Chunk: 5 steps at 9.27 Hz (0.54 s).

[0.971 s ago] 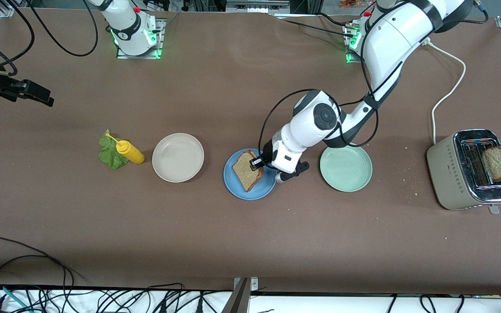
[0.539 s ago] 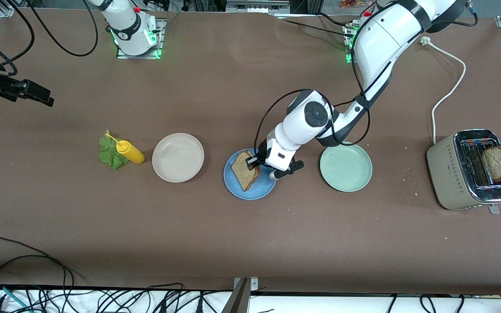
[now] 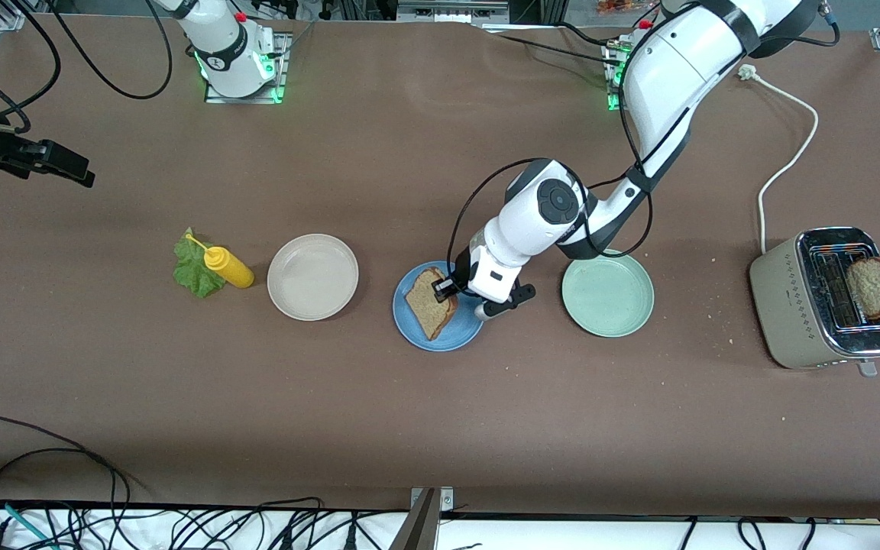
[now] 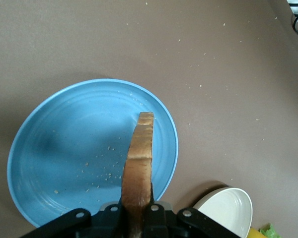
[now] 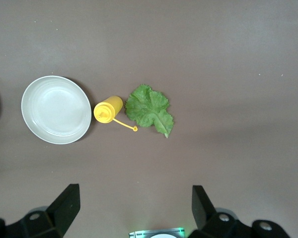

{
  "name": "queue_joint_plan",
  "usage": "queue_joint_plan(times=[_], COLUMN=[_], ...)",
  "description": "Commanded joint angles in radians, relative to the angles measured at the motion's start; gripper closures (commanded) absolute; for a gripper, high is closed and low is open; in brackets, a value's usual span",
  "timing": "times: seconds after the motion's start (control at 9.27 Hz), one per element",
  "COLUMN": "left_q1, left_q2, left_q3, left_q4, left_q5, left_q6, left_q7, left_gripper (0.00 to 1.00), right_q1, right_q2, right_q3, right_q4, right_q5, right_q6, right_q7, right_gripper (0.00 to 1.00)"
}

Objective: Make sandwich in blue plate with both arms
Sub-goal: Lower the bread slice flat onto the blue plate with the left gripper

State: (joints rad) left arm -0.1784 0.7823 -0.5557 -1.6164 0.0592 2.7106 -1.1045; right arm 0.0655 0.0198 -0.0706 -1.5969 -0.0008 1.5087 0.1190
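Since a second ago my left arm has drawn its wrist a little toward the right arm's end of the table, carrying the bread slice (image 3: 431,302) with it so the slice now hangs more squarely over the blue plate (image 3: 417,328). My left gripper (image 3: 444,289) is clamped on that slice: in the left wrist view the black fingers (image 4: 111,214) pinch its lower edge and the slice (image 4: 138,173) stands on edge, coarse brown crumb with a darker crust, above the plate's (image 4: 64,158) glossy ringed surface, which is dotted with crumbs. The plate is round and shallow with a raised rim. It sits between a matte beige plate (image 3: 312,276), toward the right arm's end, and a pale green plate (image 3: 607,295), toward the left arm's end. Near the beige plate lies a smooth yellow squeeze bottle (image 3: 228,266) on its side with a thin nozzle, touching a ruffled green lettuce leaf (image 3: 194,269). At the left arm's end stands a boxy beige toaster (image 3: 799,302) with a chrome top, and a second rounded slice (image 3: 874,286) sticks up from its slot; a white cord (image 3: 787,153) snakes away from it. My right arm waits high over its end of the table, the right gripper (image 5: 134,208) with its fingers spread wide above the brown table (image 3: 379,428).
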Motion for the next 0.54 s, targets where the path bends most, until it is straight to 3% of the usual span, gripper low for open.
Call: queue_joint_plan(times=[0.0,0.43], left_q1=[-0.016,-0.024], left_q2=[0.031,0.037], left_q3=[0.008,0.008], left_q4=[0.021,0.021], left_q5=[0.007,0.021], left_q6=[0.003,0.005], left_q7=[-0.034,-0.020], left_gripper=[1.00,1.00], right_q1=[-0.004,-0.004], right_q2=[-0.012,-0.012], right_q3=[0.003,0.003], right_q4=[-0.009,-0.009], right_q5=[0.018,0.018], right_q6=[-0.004,-0.004], right_q7=[-0.001,-0.001], right_gripper=[0.00,0.00])
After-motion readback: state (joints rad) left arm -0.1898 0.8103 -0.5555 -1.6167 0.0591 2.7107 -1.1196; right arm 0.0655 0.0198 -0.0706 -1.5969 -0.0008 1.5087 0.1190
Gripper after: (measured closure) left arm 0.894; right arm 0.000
